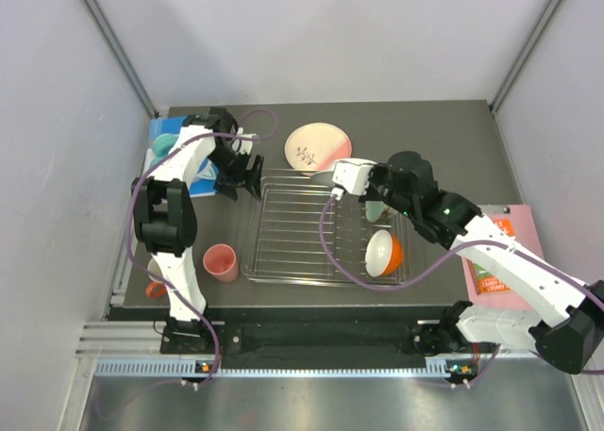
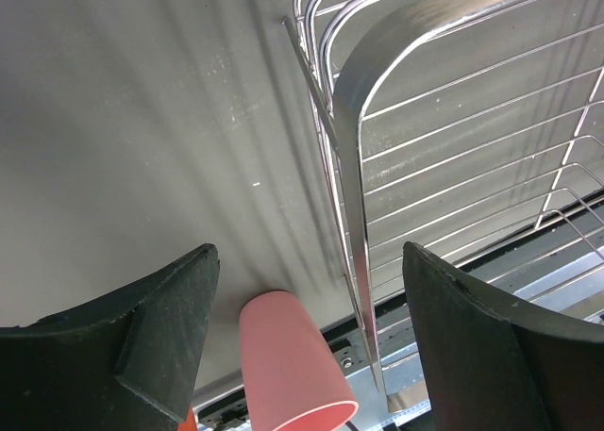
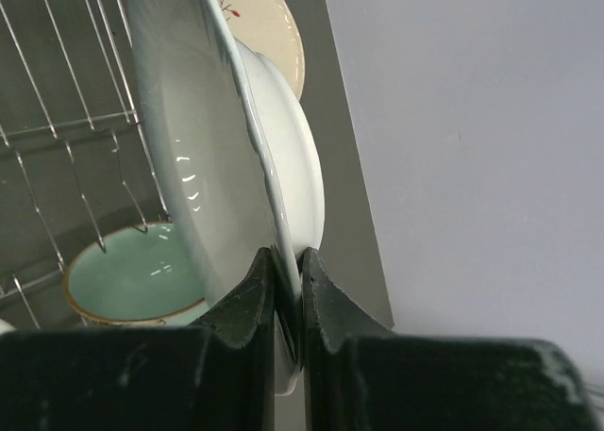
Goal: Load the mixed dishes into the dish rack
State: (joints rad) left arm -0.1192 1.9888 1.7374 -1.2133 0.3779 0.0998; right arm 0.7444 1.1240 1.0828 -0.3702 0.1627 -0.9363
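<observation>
The large rectangular silver wire dish rack [image 1: 293, 228] sits in the middle of the dark grey table [image 1: 425, 129]. Inside it, toward its near right corner, the orange bowl with a white inside [image 1: 384, 252] leans on its side. Just beyond that bowl, along the rack's right side, lies the mint-green bowl [image 3: 127, 280], partly hidden under the right arm in the top view.

The round white plate [image 3: 217, 167] is held on edge above the rack's far right part. The right gripper [image 3: 286, 257] is clamped on its rim, fingers pressed together with only the rim between them.

The round pink-and-cream plate [image 1: 318, 146] lies flat on the table just past the rack's far edge. The pink cup [image 1: 221, 262] stands upright on the table just beside the rack's near left corner. The orange mug [image 1: 155, 288] is near the table's near left corner, mostly hidden behind the left arm.

The left gripper [image 1: 242, 181] hangs over the rack's far left corner. Its black fingers [image 2: 160, 346] stand wide apart with nothing between them, and its wrist view looks down on the rack's rim and the pink cup.

At the table's far left corner, the teal ring-shaped object [image 1: 164, 146] rests on the flat blue board [image 1: 203, 174]. A flat pink board [image 1: 517, 225] lies on the table's near right corner, under the right arm.
</observation>
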